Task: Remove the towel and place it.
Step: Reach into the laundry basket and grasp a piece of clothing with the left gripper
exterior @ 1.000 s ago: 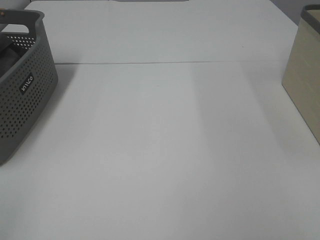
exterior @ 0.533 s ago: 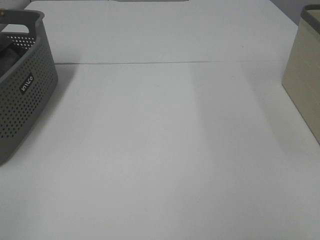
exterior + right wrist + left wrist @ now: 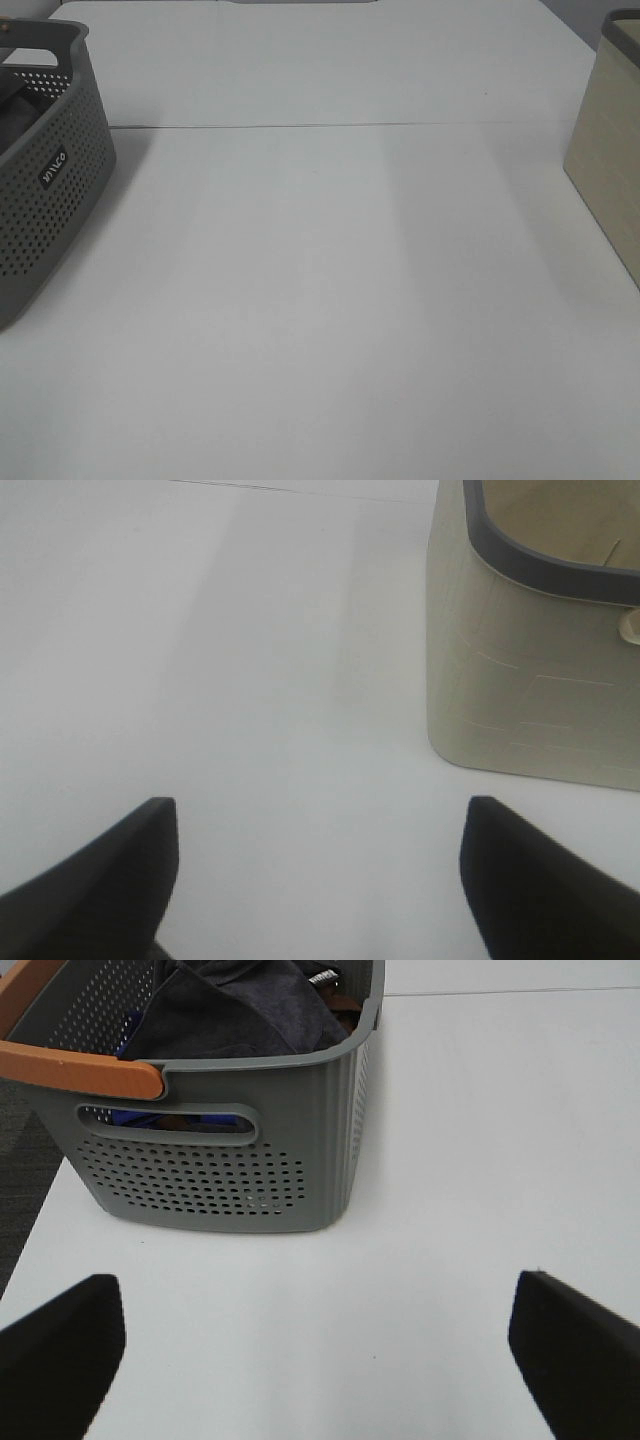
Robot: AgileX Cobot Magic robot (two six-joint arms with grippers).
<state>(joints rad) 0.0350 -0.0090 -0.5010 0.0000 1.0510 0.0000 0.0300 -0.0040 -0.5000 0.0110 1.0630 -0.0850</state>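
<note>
Nearest the left wrist camera, the left gripper point(image 3: 312, 1282) has its jaws spread wide. Its two dark fingers point(image 3: 60, 1360) sit far apart, and only white table point(image 3: 450, 1160) shows between them. They grip nothing and touch nothing that can be seen. Just ahead of the fingertips stands the grey perforated basket point(image 3: 220, 1170), short end toward the gripper, with an orange handle point(image 3: 80, 1065) along its near rim. The towel point(image 3: 230, 1010) lies bunched inside it, dark charcoal, piled up to the rim, with a small white tag point(image 3: 322, 975) at the far end. A blue cloth point(image 3: 135, 1118) shows through the basket's hand slot, lower down than the towel.

The right gripper point(image 3: 320, 805) is spread less wide, with its fingers point(image 3: 110, 880) well apart over bare table and nothing held. Beyond them, off to one side, stands a beige bin point(image 3: 520, 680) with a dark rim point(image 3: 520, 550). The gripper is apart from it.

Neither gripper shows in the high view. There the table point(image 3: 320, 300) fills the near and middle ground. The basket point(image 3: 50, 190) sits at about 10 o'clock against the edge of the frame, and the bin point(image 3: 605, 170) at about 2 o'clock, well apart from it. A thin seam point(image 3: 320, 125) crosses the table toward 12 o'clock.
</note>
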